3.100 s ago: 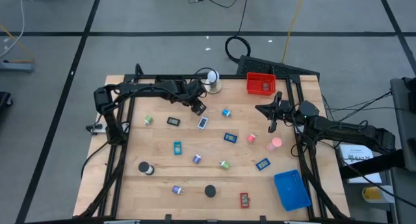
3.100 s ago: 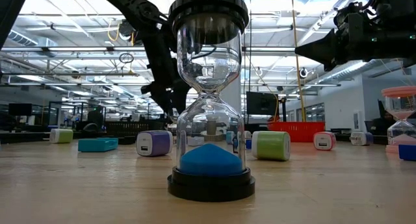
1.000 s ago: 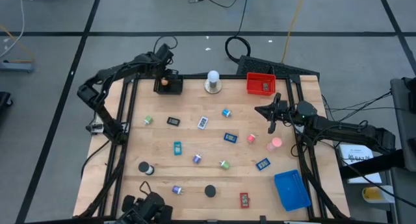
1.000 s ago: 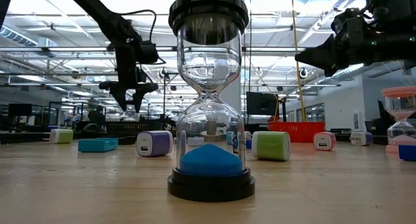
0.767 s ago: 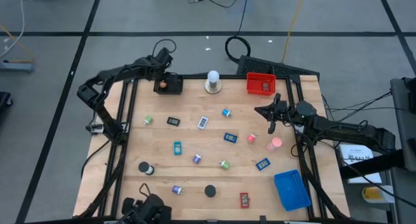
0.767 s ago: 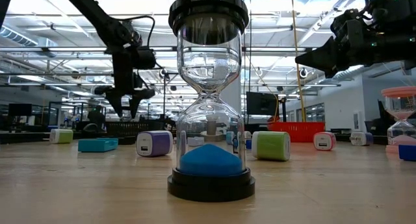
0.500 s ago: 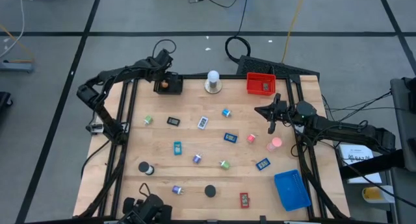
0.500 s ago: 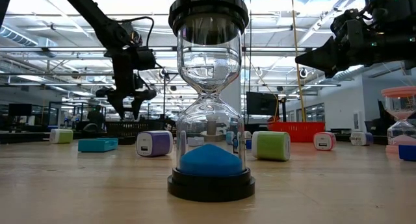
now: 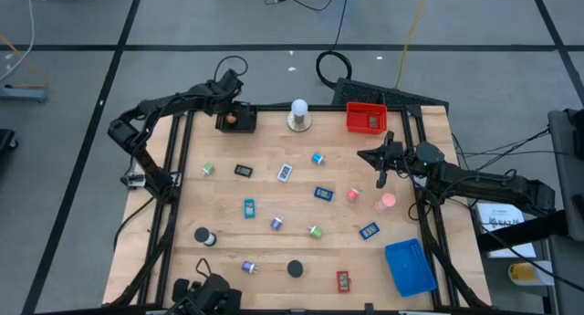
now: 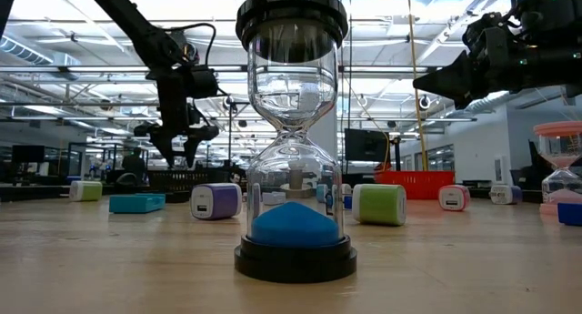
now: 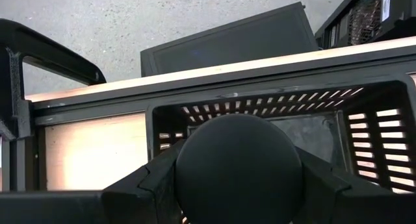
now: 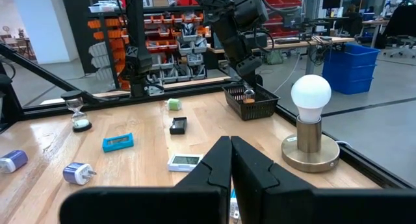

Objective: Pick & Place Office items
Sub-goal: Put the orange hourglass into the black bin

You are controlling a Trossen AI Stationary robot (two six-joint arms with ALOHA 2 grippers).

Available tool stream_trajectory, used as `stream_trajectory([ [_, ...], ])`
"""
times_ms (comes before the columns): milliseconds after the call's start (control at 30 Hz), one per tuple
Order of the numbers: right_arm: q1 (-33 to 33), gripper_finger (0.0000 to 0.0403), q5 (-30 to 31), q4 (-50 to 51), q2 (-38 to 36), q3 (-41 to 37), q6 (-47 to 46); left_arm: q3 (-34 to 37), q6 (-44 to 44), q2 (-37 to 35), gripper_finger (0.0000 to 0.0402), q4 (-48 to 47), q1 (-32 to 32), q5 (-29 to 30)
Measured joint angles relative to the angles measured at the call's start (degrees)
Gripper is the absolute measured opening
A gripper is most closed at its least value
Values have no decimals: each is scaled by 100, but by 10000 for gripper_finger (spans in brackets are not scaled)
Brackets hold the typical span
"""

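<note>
My left gripper (image 9: 233, 110) is at the table's far left corner, over the black slotted tray (image 9: 239, 125), holding a brown sand timer (image 9: 234, 116) with black end caps. In the left wrist view the timer's round black cap (image 11: 239, 164) fills the gap between the fingers, with the tray (image 11: 383, 139) below it. My right gripper (image 9: 370, 154) hangs shut and level above the table's right side, touching nothing. Several small office items lie scattered on the wood, among them a pink timer (image 9: 387, 203) and a blue-sand timer (image 10: 293, 132). My left gripper pinches the timer between its two fingers (image 11: 153, 180), one on each side of the round black cap (image 11: 195, 152). The fingers slant down from above. The timer hangs below them in the tray's opening (image 12: 249, 99); whether it touches the tray floor I cannot tell.
A white bulb on a round base (image 9: 298, 115) stands at the far edge beside the black tray. A red tray (image 9: 366, 118) sits at the far right and a blue tray (image 9: 410, 266) at the near right. Black frame rails (image 9: 173, 196) run along the table's sides.
My left gripper has moved level over to the black tray, still holding the brown timer, then stopped. The right arm has kept still.
</note>
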State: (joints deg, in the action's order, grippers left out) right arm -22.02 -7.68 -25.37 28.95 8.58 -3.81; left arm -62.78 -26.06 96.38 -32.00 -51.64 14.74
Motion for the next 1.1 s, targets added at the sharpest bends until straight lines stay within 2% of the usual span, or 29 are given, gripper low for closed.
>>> stream_trajectory([
  [500, -2, 0, -5, 0, 0, 0, 0, 4, 34, 0, 214, -84, 95, 184],
  [900, -2, 0, -7, 0, 0, 0, 0, 20, 391, -8, 292, -231, 95, 167],
  [1100, 0, 0, -7, -6, -2, 0, -2, 15, 652, -296, 315, -264, 95, 167],
])
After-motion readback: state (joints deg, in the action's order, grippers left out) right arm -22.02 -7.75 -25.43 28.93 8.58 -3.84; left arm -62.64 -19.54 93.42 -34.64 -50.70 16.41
